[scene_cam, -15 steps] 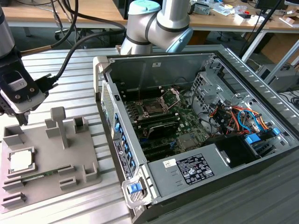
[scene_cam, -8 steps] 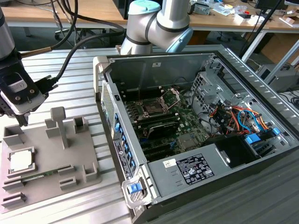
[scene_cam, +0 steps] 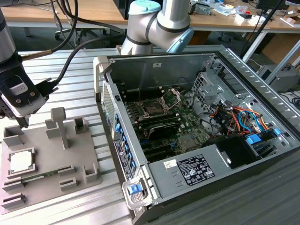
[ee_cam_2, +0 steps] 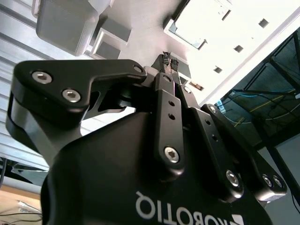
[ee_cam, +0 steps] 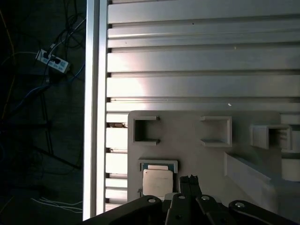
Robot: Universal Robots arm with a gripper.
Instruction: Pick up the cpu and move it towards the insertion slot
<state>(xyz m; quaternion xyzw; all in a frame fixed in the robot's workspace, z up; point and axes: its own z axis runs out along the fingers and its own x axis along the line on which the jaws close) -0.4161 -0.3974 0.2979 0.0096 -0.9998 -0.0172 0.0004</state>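
The chip (scene_cam: pixel 21 161) is lying flat, silvery top up, in a shallow recess of the grey tray (scene_cam: pixel 44 157), near the tray's edge on the exterior view's left. The tray is resting on the slatted metal bench (scene_cam: pixel 79 93), and several upright posts and small walled pockets are standing up from it.

The pincer (ee_cam: pixel 189 180) is hanging over the tray just beside the chip, not touching it. In both wrist views its two black fingers (ee_cam_2: pixel 165 98) are looking pressed together at the tips, with nothing pinched between them.

Off the tray's side on the exterior view's right, an opened computer case (scene_cam: pixel 154 70) is lying on the bench with its inside facing up. The socket (scene_cam: pixel 152 108) is sitting on the green board inside that case, well apart from the tray, and its metal bracket (scene_cam: pixel 171 96) is standing tilted open beside it. The grey and blue arm (scene_cam: pixel 159 23) is rising behind the case, on the side away from the exterior camera.
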